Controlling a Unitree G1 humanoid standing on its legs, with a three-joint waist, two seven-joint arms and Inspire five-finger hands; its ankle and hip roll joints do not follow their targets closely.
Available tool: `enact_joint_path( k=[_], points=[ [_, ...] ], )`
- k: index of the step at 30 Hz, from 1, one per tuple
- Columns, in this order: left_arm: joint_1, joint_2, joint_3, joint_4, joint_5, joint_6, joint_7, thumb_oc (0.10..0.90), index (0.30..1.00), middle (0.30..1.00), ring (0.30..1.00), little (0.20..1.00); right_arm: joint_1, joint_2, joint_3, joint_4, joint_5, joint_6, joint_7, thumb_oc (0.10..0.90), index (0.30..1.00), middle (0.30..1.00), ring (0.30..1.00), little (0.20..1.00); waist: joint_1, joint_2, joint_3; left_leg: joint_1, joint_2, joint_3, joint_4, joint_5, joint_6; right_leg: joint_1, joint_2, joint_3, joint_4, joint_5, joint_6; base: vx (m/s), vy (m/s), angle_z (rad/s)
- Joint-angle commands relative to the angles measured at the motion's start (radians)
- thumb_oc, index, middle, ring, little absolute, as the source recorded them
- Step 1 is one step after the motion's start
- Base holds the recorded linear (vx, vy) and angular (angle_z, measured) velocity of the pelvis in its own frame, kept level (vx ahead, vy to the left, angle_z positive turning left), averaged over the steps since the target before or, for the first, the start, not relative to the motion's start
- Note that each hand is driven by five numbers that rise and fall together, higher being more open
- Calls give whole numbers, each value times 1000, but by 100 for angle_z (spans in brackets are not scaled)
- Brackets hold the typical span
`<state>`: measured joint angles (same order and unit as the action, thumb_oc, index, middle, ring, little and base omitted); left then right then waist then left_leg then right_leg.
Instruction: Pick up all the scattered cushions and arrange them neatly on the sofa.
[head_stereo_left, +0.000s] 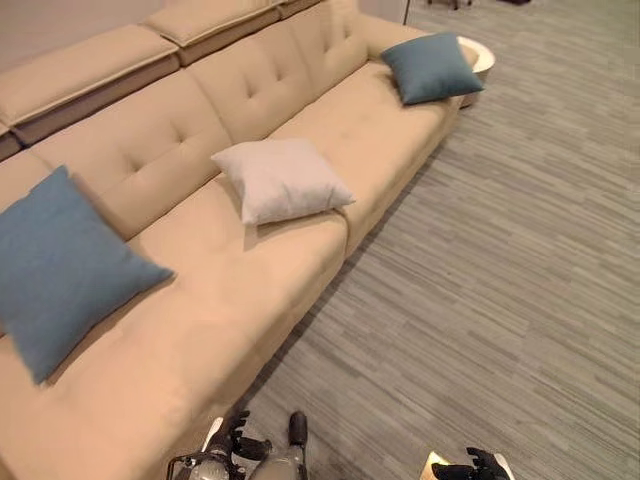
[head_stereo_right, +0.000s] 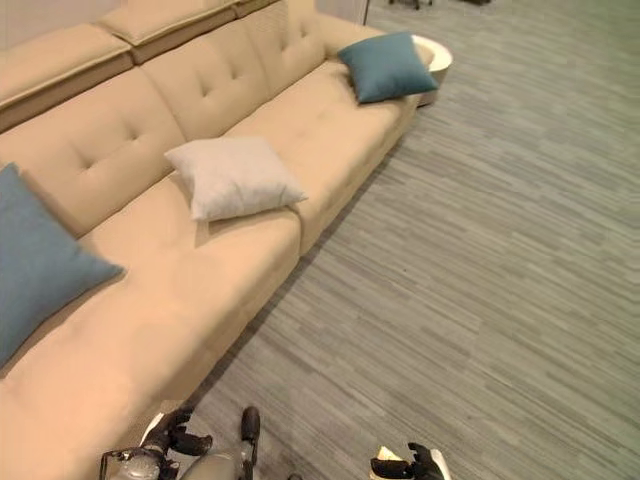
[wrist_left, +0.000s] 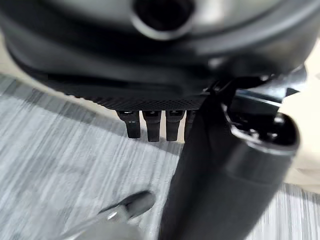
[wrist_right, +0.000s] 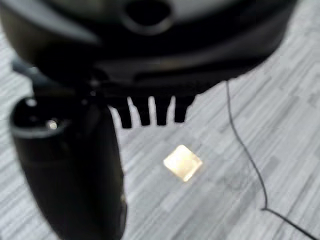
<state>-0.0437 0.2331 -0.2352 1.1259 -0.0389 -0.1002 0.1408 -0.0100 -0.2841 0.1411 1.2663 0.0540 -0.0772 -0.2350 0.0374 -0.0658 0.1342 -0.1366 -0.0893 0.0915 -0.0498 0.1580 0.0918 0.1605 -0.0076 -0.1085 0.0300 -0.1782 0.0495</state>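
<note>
A long beige sofa (head_stereo_left: 200, 330) runs from the near left to the far right. Three cushions lie on its seat: a blue cushion (head_stereo_left: 60, 270) leaning on the backrest at the near end, a white cushion (head_stereo_left: 280, 180) in the middle, and a second blue cushion (head_stereo_left: 432, 67) at the far end. My left hand (head_stereo_left: 238, 436) hangs low by the sofa's front edge, and my right hand (head_stereo_left: 472, 466) is over the floor. In the wrist views the left hand's fingers (wrist_left: 150, 125) and the right hand's fingers (wrist_right: 150, 111) are straight and hold nothing.
A round white side table (head_stereo_left: 482, 58) stands just past the sofa's far end. Grey striped floor (head_stereo_left: 500, 300) stretches wide to the right of the sofa. A small pale yellow square (wrist_right: 182, 162) lies on the floor under my right hand.
</note>
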Motion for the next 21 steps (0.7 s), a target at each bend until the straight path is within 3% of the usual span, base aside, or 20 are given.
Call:
enact_joint_path(
  k=[1,4,7,8,14,18,21],
  points=[
    [-26,11,2,-42,-17,-16,10,800,900,900,900,900,-4,-57,-30,-43,4,-10,-28,800,900,900,900,900,20,17,0,-18,17,-19,111,-160,-53,-150,-34,7,244,70,90,67,56,-9],
    [-39,19,0,-57,-28,-21,21,800,900,900,900,900,-21,-66,-38,-50,7,-11,-32,800,900,900,900,900,3,38,22,18,25,-40,108,-181,-38,-263,-65,-4,398,114,110,83,22,24],
    [-44,15,-6,-67,-33,-26,19,800,900,900,900,900,-37,-75,-32,-49,4,-11,-30,800,900,900,900,900,-7,54,24,63,24,-66,84,-195,-38,-295,-84,-30,311,96,78,214,-64,6],
    [-48,13,-4,-58,-34,-27,18,800,900,900,900,900,-46,-76,-27,-50,3,-11,-30,800,900,900,900,900,-16,55,25,90,24,-78,68,-207,-42,-320,-91,-33,236,121,72,211,-113,13],
    [-60,5,-4,-40,-44,-35,29,800,900,900,900,900,-47,-67,-7,-70,-2,-6,-31,800,900,900,900,900,-47,47,49,167,17,-137,59,-252,-64,-402,-80,20,81,218,96,223,-156,11],
    [-55,-9,-8,-21,-38,-37,27,800,900,900,900,900,-34,-56,6,-61,-1,-14,-22,800,900,900,900,900,-56,26,27,191,30,-165,103,-306,-89,-353,-74,42,41,231,76,253,-252,48],
    [-57,-14,-8,-22,-49,-37,23,800,900,900,900,900,-31,-53,5,-64,14,-27,-23,800,900,900,900,900,-59,20,24,167,55,-143,177,-320,-119,-310,-73,25,19,214,60,133,-210,34]
  ],
)
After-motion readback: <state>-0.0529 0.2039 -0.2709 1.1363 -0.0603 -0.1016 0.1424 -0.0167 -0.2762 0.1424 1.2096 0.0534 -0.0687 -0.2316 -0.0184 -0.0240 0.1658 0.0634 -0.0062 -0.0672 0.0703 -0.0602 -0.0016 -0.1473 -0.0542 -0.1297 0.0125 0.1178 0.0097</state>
